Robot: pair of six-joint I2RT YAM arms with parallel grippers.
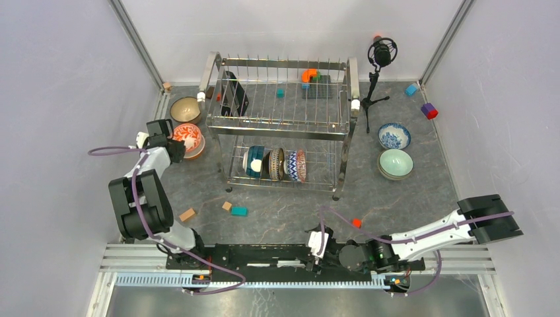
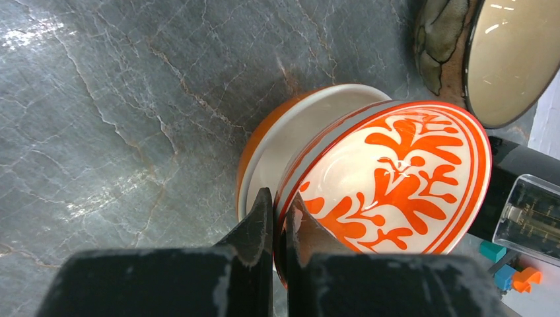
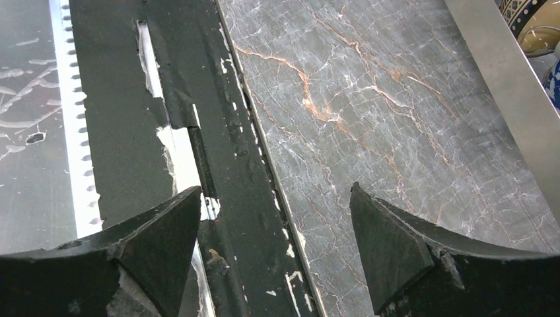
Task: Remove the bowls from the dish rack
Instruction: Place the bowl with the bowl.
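Currently the left fingers [image 2: 256, 228] are pinched almost fully together on the rim of the red-&-white bowl [image 2: 396, 178], one finger inside the rim, one outside. That bowl sits tilted in the orange bowl [image 2: 284, 135] under it, on the grey marble surface [image 2: 119, 119], off to the left of the dish rack [image 1: 280, 125]. Can't tell if it's fully resting or partly lifted. The brown-gold bowl [image 2: 508, 59] stands upright just behind the pair, close but apart.

The right fingers [image 3: 165, 224] are spread wide w/ nothing btwn them, over the near edge of the surface & the black rail [image 3: 122, 99] by the arm bases.

Rack is at middle-back of the surface, 2 tiers. Lower tier holds a row of bowls [image 1: 276, 164] standing on edge: dark teal one at left, brown-gold patterned in the middle, blue & red patterned at right; exact count hard to tell. Top tier is empty; seen through it on the surface are a dark flat item [image 1: 232, 94] leaning at left, orange & green blocks [image 1: 310, 77] at back right, & a small teal block [image 1: 280, 92].

Right of the rack: blue-&-white bowl [image 1: 394, 135] & pale green bowl [image 1: 396, 164], both upright, the green one nearer the arms, just apart. Also a mic stand [image 1: 378, 72] by the rack's back-right corner. A few small blocks [image 1: 239, 211] lie on the surface in front of the rack.
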